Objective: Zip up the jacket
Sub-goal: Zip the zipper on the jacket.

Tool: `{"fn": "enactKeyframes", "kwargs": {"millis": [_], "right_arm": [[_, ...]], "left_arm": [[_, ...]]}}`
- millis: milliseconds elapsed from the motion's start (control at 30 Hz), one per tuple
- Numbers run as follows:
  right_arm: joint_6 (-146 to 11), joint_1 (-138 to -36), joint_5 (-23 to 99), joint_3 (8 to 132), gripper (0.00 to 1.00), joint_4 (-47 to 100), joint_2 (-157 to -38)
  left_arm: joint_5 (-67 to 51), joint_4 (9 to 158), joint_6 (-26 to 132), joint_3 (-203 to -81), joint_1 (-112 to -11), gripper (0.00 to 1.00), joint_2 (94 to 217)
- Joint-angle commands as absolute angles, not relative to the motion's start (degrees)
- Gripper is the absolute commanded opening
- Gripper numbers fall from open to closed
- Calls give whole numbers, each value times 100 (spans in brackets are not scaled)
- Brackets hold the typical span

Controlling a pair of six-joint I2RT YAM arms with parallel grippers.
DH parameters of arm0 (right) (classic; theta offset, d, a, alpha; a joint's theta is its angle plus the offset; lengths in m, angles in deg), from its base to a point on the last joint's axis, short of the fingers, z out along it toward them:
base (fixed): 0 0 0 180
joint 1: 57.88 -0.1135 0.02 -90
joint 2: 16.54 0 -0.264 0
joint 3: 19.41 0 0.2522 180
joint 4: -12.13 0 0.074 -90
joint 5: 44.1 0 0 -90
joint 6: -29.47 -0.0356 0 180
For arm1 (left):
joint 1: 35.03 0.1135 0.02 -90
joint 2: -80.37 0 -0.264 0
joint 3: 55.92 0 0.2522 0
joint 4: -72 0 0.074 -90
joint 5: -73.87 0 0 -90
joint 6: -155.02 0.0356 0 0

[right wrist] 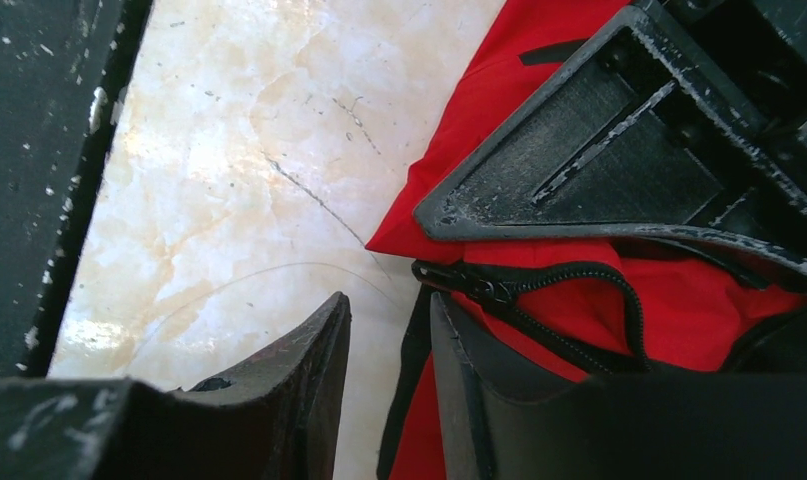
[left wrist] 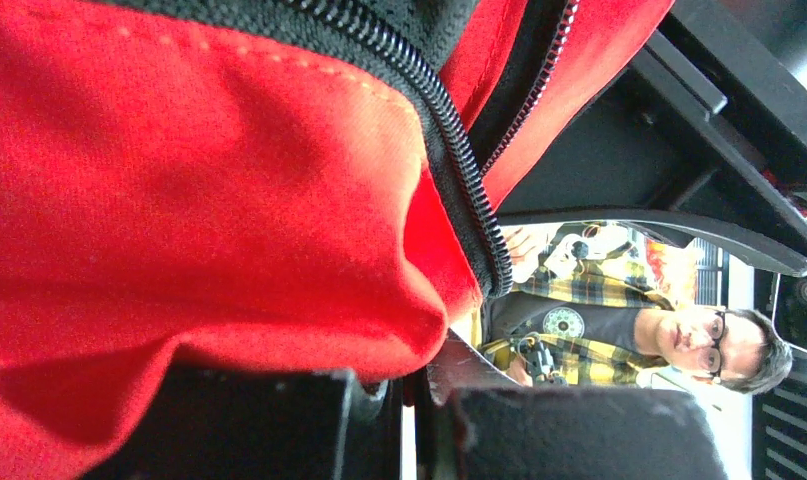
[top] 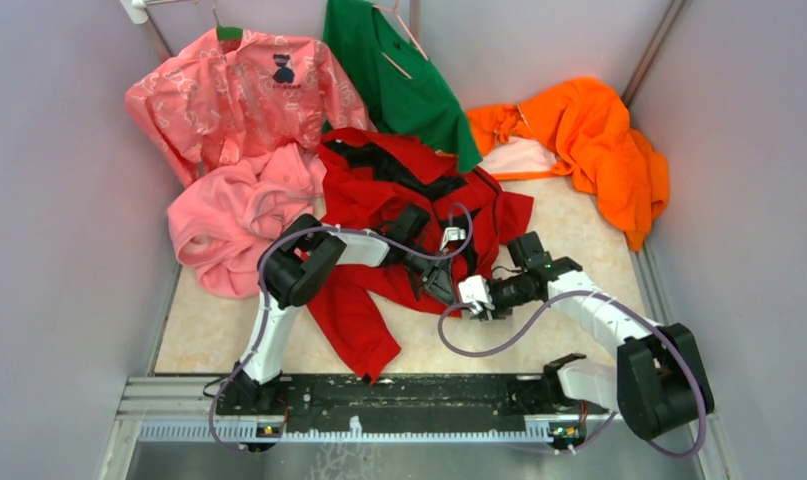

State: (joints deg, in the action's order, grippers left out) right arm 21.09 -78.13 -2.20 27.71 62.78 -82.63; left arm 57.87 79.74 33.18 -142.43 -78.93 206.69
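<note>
We see the jacket (top: 379, 190) lying crumpled in the middle of the counter (top: 569, 240), its front open, dark lining showing at the far end and one red sleeve trailing toward the arms' bases. A pink fleece garment (top: 229, 215) lies right against its left side. A pink patterned shirt (top: 239, 90) and a green garment (top: 399, 70) hang on hangers behind, and an orange garment (top: 599, 140) lies to the right, apart from it. Both arms reach in over the near part of the jacket and meet there, the left gripper (top: 437, 278) just beside the right gripper (top: 476, 297). The left gripper is closed tight. In its wrist view red cloth bulges out from between its fingers (left wrist: 259, 430), with the zipper (left wrist: 459, 170) teeth running along the folded edge just above them, so we take it to be pinching the jacket beside the zipper. The right gripper stands partly open: its wrist view shows a narrow gap between its two fingers, with pale counter behind and the jacket's dark edge hanging in that gap against one finger. The zipper slider (right wrist: 489, 290) sits at the low end of the zipper, just above that finger, and we cannot say for sure whether the finger touches it.
</note>
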Motion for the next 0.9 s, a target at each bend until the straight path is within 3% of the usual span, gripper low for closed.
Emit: {"fn": "enactKeyframes", "kwargs": {"millis": [0,433,667,867], "right_arm": [[1612,-7810,-599,2940,37,6158,-8490],[439,-7201,-2087,3267,46,6697,-8925],[188,-7081,-3045,3459,45,7324,-8591],[-3454,-7071,-3953,3231,46,5162,-8264]], "left_arm": [[6047,7825,3311,-14175,-7932,0,20423],[6116,6889,2666,-13935,-7958,0,20354],[6089,6752,2614,-13847,-7950,0,20325],[6015,6664,2602,-13797,-7950,0,20341]]}}
